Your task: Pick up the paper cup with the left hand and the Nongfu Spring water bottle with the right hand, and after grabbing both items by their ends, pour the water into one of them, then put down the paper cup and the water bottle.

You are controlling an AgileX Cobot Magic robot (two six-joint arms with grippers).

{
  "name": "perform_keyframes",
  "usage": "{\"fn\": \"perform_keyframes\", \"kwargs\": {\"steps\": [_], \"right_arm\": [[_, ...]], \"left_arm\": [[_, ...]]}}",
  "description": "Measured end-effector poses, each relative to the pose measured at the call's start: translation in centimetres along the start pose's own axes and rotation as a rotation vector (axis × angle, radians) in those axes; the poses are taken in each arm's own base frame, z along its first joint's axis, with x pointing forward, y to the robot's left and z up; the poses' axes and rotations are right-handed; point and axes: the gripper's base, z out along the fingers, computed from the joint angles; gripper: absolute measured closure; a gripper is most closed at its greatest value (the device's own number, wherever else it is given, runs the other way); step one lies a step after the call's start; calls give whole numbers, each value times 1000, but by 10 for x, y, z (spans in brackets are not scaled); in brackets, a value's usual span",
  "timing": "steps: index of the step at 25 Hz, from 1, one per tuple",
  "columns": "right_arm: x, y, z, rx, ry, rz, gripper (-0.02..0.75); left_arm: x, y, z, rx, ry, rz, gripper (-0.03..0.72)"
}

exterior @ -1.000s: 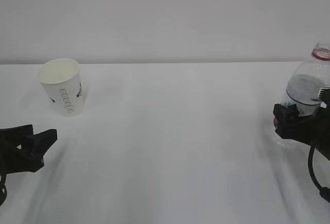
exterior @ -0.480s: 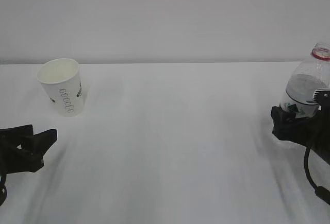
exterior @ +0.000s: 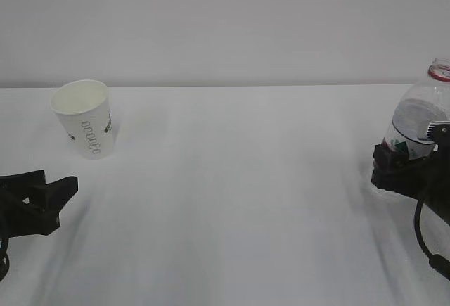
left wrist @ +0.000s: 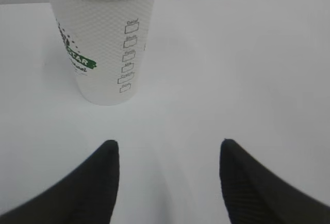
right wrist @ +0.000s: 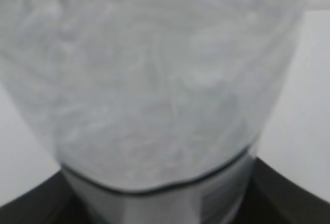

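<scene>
Cup point(exterior: 84, 117) at the far left of the worktop point(exterior: 232, 179), standing upright with its open mouth up, white with grey-green lettering down its side. The left hand point(exterior: 58, 195) sits nearer the front edge, low over the surface, and there is clear white worktop between it and the cup, no contact at all. From the left wrist view the paper cup point(left wrist: 100, 36) stands just ahead and a little to the left of centre, and the two dark fingers point(left wrist: 87, 188) are spread apart with nothing between them: released, holding nothing.

Over to the right edge now. The Nongfu Spring water bottle point(exterior: 422, 119) stands upright there, clear plastic with a red ring at the neck, taller than the cup and well apart from it across the width of the worktop. The right hand point(exterior: 394, 169) is low on the bottle, black jaws either side of its lower body, a black cable looping down behind. The right wrist view is filled by the bottle point(right wrist: 154, 80), blurred and very close, with dark jaw surfaces just visible at both bottom corners, flanking it. Whether those jaws are pressing the plastic or only bracketing it, I cannot tell; the hand is around the bottle, that much is plain. The bottle's base is hidden behind the hand.
</scene>
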Motion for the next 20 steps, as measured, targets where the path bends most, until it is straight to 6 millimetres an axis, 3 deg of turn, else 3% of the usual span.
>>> {"fn": "perform_keyframes", "kwargs": {"steps": [20], "right_arm": [[-1,0,0,-3,0,-10,288]], "left_arm": [[0,0,0,0,0,0,237]]}}
